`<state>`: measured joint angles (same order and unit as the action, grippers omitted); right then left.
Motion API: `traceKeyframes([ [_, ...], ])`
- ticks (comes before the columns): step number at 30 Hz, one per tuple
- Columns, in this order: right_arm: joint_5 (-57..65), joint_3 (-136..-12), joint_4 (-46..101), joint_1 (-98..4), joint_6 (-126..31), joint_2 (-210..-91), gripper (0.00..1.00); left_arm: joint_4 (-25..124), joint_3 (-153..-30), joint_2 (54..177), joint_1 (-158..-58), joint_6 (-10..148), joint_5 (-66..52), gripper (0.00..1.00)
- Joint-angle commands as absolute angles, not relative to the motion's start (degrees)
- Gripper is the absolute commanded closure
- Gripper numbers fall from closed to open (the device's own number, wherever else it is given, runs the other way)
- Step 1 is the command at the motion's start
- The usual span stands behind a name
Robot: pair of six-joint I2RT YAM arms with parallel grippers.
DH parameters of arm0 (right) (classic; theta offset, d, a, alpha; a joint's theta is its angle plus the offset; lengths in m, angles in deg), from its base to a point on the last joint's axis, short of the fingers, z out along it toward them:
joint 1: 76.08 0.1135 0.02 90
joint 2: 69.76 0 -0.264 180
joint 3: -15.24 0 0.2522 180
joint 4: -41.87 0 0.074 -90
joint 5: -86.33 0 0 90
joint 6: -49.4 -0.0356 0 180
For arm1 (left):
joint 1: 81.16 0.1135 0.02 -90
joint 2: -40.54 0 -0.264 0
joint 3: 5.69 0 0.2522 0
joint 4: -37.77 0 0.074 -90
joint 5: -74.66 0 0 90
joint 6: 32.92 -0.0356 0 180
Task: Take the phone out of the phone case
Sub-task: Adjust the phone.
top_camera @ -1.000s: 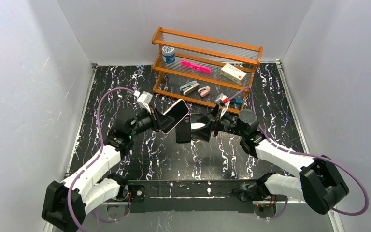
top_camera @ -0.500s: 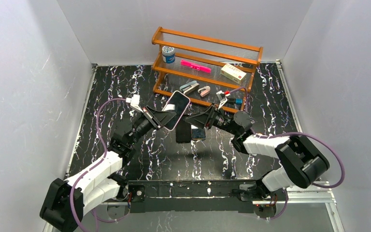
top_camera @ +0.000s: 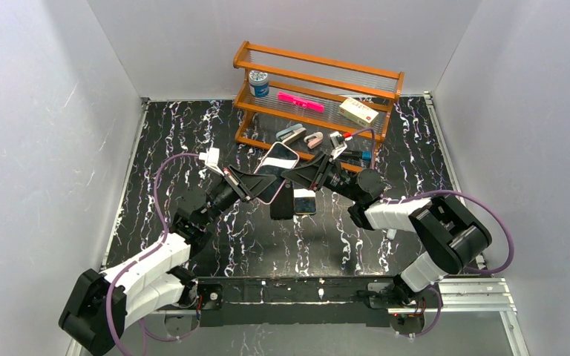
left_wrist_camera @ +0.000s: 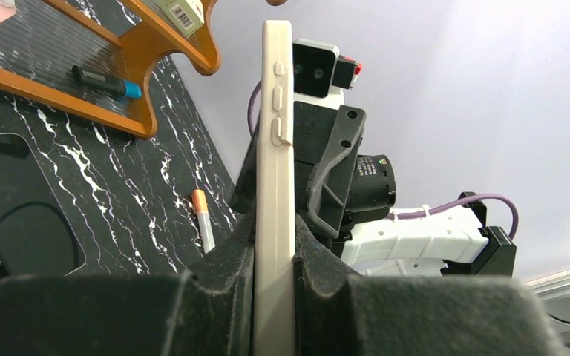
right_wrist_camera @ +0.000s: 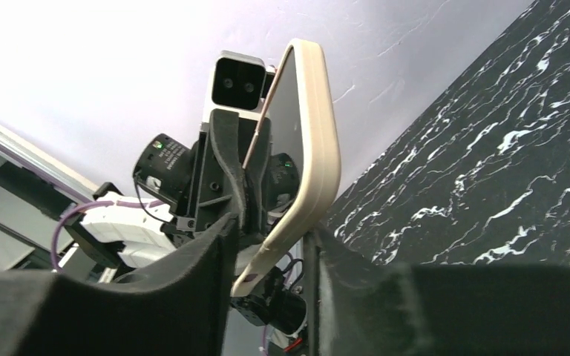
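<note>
The cream phone case is held in the air over the table, in front of the rack. My left gripper is shut on its lower end, and in the left wrist view the case stands edge-on between the fingers of that gripper. In the right wrist view the phone's dark glossy face fills the case rim. My right gripper straddles the case's corner; its right finger touches the rim and a gap shows at the left finger. From above, the right gripper sits against the case's right side.
A wooden rack at the back holds a blue-lidded jar, a pink bar and a box. A black slab and a small device lie under the grippers. An orange-capped marker lies on the marble table.
My right gripper has swung left and up onto the case's corner while its jaws narrowed. The left arm lifted and turned the case a little toward the rack.
</note>
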<state>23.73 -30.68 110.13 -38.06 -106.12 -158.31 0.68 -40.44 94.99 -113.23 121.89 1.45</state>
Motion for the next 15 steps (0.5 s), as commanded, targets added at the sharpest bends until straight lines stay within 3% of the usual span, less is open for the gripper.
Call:
traceKeyframes([
  [1,25.3,-33.1,116.5,-37.7,-107.1,-159.3,0.66,-5.8,-41.1,94.8,-113.5,121.8,1.6,1.00],
  [4,25.9,-32.8,117.5,-37.7,-107.1,-159.5,0.94,-5.8,-40.6,94.2,-113.5,119.8,1.7,0.96],
  [5,26.0,-32.4,117.4,-37.9,-106.9,-159.3,0.99,-5.7,-40.6,93.8,-113.5,119.0,1.6,0.92],
  [11,32.3,-32.3,111.6,-39.4,-103.4,-155.8,0.99,1.9,-44.3,93.3,-110.4,114.7,5.7,0.55],
  [15,36.3,-32.3,106.6,-41.4,-101.1,-152.8,0.99,3.5,-46.4,94.1,-106.5,114.4,10.9,0.42],
])
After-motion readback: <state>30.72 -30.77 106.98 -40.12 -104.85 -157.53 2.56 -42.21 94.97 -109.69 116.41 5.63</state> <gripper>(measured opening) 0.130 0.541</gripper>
